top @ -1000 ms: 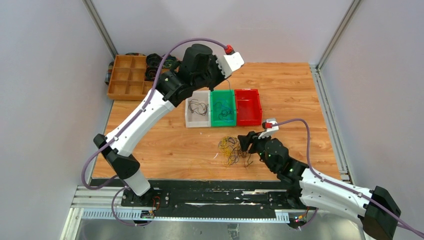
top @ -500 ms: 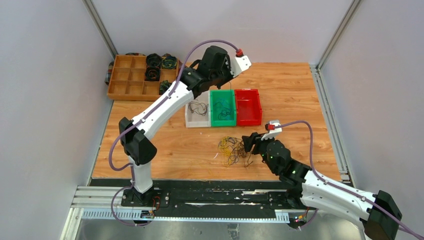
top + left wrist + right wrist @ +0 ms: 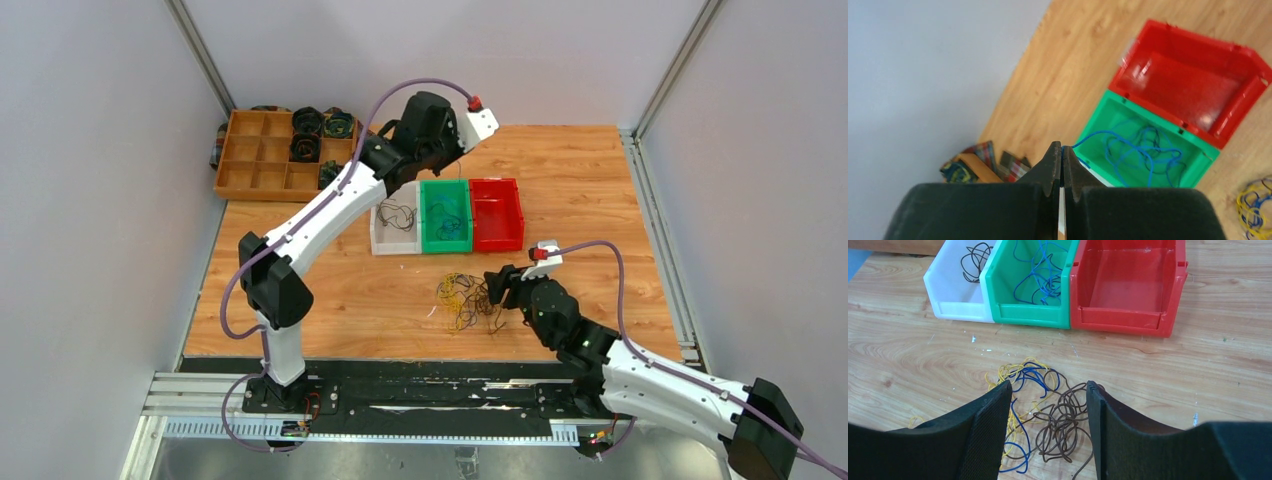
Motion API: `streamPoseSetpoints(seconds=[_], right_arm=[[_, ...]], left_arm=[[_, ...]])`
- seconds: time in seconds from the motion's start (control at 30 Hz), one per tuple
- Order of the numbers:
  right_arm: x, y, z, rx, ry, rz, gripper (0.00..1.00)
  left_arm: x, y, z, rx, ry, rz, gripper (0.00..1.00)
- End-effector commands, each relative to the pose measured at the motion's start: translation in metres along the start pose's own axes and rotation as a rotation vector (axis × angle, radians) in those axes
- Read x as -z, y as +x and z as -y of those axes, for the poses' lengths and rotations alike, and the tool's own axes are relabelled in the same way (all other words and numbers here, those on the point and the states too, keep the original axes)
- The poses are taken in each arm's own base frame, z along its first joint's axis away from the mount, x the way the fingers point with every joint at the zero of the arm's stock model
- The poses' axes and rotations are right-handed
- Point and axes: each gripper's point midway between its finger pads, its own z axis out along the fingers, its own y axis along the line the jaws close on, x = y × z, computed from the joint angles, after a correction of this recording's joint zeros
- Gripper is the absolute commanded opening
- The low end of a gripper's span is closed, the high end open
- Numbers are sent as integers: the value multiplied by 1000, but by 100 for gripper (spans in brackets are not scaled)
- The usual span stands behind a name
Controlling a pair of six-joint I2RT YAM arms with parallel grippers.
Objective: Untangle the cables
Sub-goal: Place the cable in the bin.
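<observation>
- Yellow, blue and brown cables (image 3: 1060, 412) lie in one loose tangle on the wooden surface (image 3: 330, 290), just in front of a row of three plastic bins.
- The right claw (image 3: 1048, 387) hangs low over the tangle with its fingers spread apart. In its wrist view the brown loops sit between the two black pads, with the yellow and blue loops toward the left pad. Whether the pads touch the wires cannot be told.
- The left claw (image 3: 1062, 150) is raised above the far side of the green bin (image 3: 1098, 115). Its fingers are pressed together on a blue cable (image 3: 1095, 133), which runs from the tips down into that bin.
- More blue wire lies coiled on the green bin's floor.
- The white bin (image 3: 955, 307) stands against the green bin's left side and holds a dark cable (image 3: 973, 257). The red bin (image 3: 1120, 320) stands against its right side.
- An orange divided tray (image 3: 250, 180), with dark coils (image 3: 306, 122) in some far compartments, sits at the far left corner of the surface.
</observation>
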Motion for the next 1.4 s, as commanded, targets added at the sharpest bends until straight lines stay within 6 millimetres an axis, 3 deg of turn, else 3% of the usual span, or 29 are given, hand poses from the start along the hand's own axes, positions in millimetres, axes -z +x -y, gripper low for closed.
streamPoseSetpoints(seconds=[0.0,0.4,0.73,1.1,1.3,1.37], right_arm=[[2,-1,7,0,24,19,56],[3,0,13,2,42,15,56],[6,1,22,12,69,9,56],[4,3,30,21,101,-2,57],[0,4,29,18,100,-13,57],[-1,2,29,15,101,-10,56]], left_arm=[[-13,26,24,22,58,-40,0],[-53,76,71,95,173,-151,0],[-85,105,92,65,205,-191,1],[-120,151,105,-7,177,-275,0],[-119,145,100,6,177,-296,1],[-113,140,99,10,195,-298,7]])
